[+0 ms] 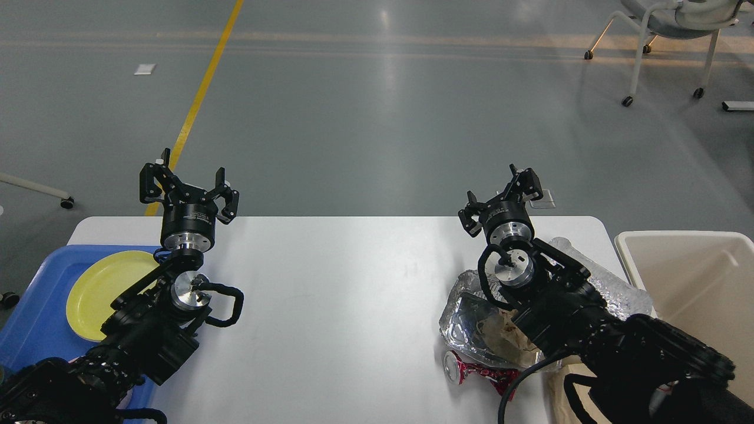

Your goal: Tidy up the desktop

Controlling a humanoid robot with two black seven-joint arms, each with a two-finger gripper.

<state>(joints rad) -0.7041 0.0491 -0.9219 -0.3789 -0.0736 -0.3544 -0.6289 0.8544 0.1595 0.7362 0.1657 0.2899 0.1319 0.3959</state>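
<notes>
**Both arms raised, litter heaped at the right edge**

The desktop (330, 306) fills the lower middle of the head view, its far edge running between two rounded corners. Both arms are held up above it, nothing gripped. The left gripper (188, 187) is seen over the far left corner with its fingers spread wide apart and empty. The right gripper (502, 197) is raised near the far right corner; its fingers also stand apart, with nothing between them.

Crumpled foil (471, 318) with brown paper on it lies near the right edge, partly hidden under the right arm, and a crushed red can (471, 370) lies just beside it toward the near edge. This litter is gathered on the side next to the cream bin (689, 277), which stands off the right edge, presumably so that it can be dropped in by the right arm. At the left edge, a yellow plate (106, 288) rests in a blue tray (35, 318), apparently already sorted.
</notes>
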